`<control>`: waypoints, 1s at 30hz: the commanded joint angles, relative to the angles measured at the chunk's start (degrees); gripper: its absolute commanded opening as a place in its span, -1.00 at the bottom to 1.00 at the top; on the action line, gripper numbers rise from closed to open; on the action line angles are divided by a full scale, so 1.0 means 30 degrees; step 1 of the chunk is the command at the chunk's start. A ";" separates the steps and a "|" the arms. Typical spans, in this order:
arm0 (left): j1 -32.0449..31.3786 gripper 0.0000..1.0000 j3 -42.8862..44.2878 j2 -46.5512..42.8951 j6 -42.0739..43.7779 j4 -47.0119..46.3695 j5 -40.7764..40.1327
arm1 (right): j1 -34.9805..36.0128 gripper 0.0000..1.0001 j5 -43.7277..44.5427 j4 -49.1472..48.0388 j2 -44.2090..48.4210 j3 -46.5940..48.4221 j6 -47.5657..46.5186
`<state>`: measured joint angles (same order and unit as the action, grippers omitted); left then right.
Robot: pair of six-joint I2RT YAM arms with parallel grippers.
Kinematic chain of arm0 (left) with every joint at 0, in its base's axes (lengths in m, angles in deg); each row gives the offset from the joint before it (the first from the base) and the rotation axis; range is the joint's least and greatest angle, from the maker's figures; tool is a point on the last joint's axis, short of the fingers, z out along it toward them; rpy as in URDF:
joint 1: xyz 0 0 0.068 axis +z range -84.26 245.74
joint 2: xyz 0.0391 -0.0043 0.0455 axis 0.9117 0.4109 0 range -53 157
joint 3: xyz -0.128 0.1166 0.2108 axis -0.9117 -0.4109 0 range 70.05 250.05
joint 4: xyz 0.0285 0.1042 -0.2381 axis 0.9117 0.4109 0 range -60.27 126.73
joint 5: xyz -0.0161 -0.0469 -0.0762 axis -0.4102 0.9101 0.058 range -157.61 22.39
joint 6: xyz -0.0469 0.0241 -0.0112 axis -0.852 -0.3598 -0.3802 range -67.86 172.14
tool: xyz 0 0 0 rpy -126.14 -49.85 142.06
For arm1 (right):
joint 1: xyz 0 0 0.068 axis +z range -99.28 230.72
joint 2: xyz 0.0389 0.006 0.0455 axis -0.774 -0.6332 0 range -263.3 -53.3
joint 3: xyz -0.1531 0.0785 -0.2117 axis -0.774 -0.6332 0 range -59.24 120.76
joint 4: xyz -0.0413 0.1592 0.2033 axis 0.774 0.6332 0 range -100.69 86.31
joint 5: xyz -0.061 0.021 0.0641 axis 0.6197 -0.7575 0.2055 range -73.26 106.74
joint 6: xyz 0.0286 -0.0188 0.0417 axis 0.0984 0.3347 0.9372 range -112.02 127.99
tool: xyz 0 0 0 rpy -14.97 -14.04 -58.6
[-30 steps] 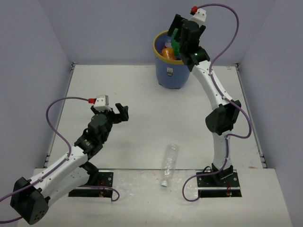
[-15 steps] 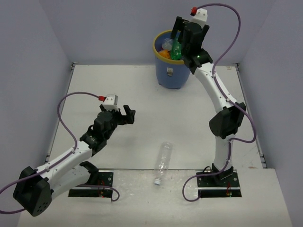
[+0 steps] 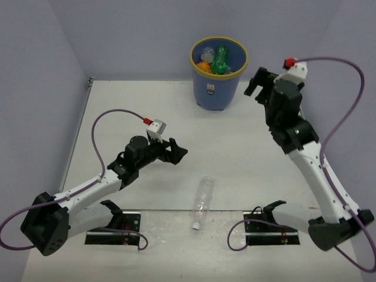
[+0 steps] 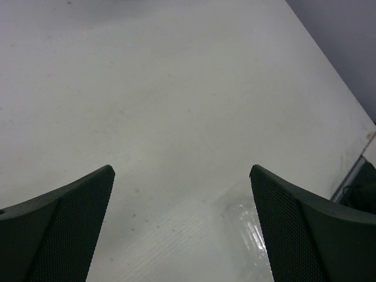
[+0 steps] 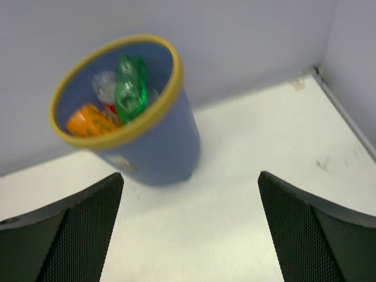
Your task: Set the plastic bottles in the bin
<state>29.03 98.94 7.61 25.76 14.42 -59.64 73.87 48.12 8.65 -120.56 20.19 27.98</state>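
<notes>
One plain clear bottle [image 3: 202, 202] lies on the table near the front edge, between the two arm bases, cap towards the front. The blue bin [image 3: 216, 89] with a yellow rim stands at the back; a green bottle [image 3: 221, 60], an orange bottle [image 3: 204, 68] and a clear one lie inside. The bin [image 5: 154, 143] also shows in the right wrist view with the green bottle [image 5: 129, 89] in it. My left gripper [image 3: 175, 151] is open and empty, left of and behind the clear bottle. My right gripper [image 3: 257, 86] is open and empty, right of the bin.
Grey walls close the table on the left, back and right. Two black base plates [image 3: 111, 226] sit at the front edge. A glossy tape strip [image 4: 276, 235] runs along the front of the table.
My right gripper has let the green bottle fall into the bin and drawn back to the right and towards the front. My left gripper has moved right, towards the clear bottle, which rolled slightly left.
</notes>
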 commanded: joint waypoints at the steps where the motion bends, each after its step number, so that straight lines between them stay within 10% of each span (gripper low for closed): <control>1: -0.2639 1.00 0.1090 0.0443 -0.0938 -0.0196 0.0356 | -0.0089 0.98 0.1164 0.0496 0.4413 -0.5624 0.3467; 10: -0.9468 1.00 0.1306 0.3703 -0.2920 0.2409 -0.3921 | -0.0102 0.97 0.1452 0.1728 0.9338 -1.1102 0.4888; 23: -1.1882 0.90 0.5933 1.0464 -0.4696 0.6452 -0.7688 | -0.0102 0.97 0.1571 0.2019 0.8678 -1.1648 0.5122; 30: -1.1846 0.10 0.6674 0.9081 -0.4572 0.6907 -1.0673 | -0.0102 0.97 0.1459 0.2043 0.8267 -1.1553 0.5269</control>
<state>-6.66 116.36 38.90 12.83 33.12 -83.16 73.68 50.74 15.34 -95.78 -14.79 42.08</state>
